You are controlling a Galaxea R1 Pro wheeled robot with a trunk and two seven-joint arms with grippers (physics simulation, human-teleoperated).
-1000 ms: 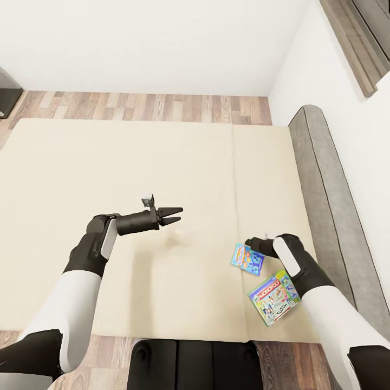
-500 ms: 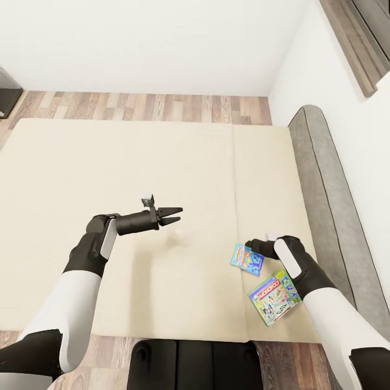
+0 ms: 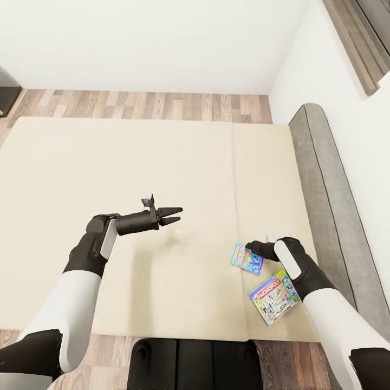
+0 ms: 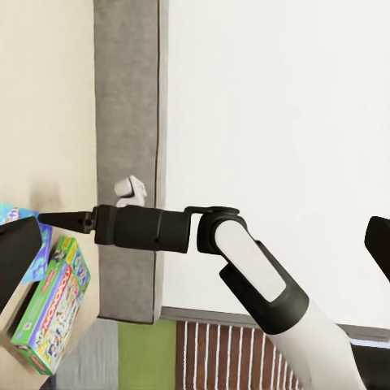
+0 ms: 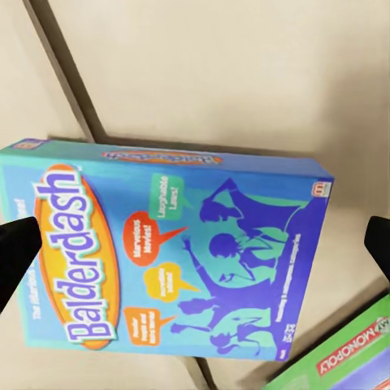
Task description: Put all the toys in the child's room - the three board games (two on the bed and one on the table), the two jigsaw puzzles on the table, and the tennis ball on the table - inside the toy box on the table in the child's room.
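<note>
Blue flat Balderdash game box lies on the wide cream bed, at five o'clock in the head view. The green Monopoly box sits just beside it. The right end effector hangs over the blue box, fingers spread wide. The left end effector is open, holding nothing.

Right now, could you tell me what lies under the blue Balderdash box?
The Balderdash box lies flat on the cream bed, across its seam line. Whatever the box covers is hidden.

Monopoly box cut off at frame edge, right tool fingertips hidden behind its wrist
</note>
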